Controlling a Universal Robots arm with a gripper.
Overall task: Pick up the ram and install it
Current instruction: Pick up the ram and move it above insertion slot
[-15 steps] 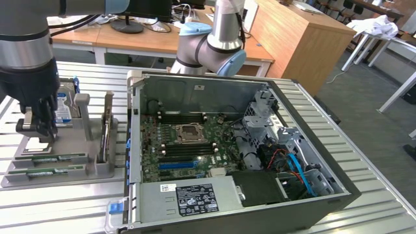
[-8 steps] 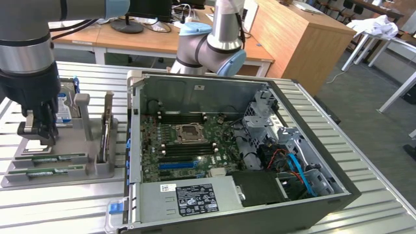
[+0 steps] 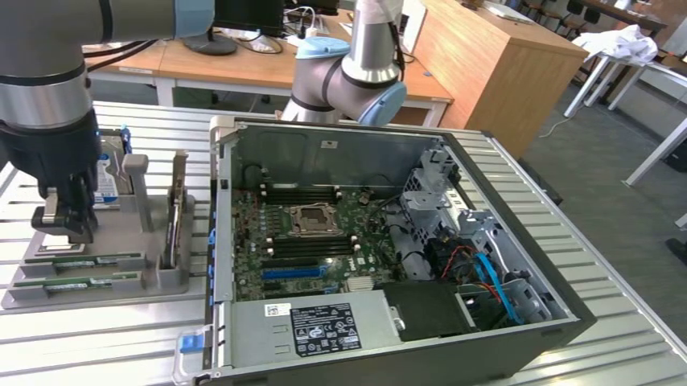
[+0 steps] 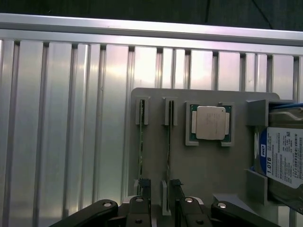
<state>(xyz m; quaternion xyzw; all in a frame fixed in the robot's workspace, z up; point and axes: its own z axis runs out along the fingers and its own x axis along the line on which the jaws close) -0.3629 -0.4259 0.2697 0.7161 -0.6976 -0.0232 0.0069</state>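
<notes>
Although the room behind is an ordinary office, with wooden desks (image 3: 483, 56), a grey floor (image 3: 612, 169) and a second robot arm (image 3: 349, 68) behind the case, the work itself sits on a ribbed aluminium worktop (image 3: 601, 322). In the exterior view an open computer case (image 3: 231, 241) lies on its side on that worktop. Its motherboard (image 3: 257, 241), black memory slots (image 3: 306, 194) and power supply (image 3: 311, 326) are exposed. A grey fixture tray (image 3: 161, 277) rests just beside the case, toward the exterior view's left, and the working arm (image 3: 43, 104) hangs over that tray.

The wrist view looks straight down on the tray and sharpens what the exterior view leaves vague. The ram (image 4: 168, 146) stands on edge in a slotted holder, with another ram stick (image 4: 141, 142) parallel just beside it. Next along sits a processor (image 4: 210, 123) in its own pocket, and beyond that a hard drive (image 4: 284, 161) with a blue-and-white label. The tool (image 4: 160, 183) has its fingers apart, one on each side of the ram's end, with nothing clamped. Whether a pad touches the stick cannot be told. The exterior view, in turn, places the tool low over the tray, well apart from the case.
</notes>
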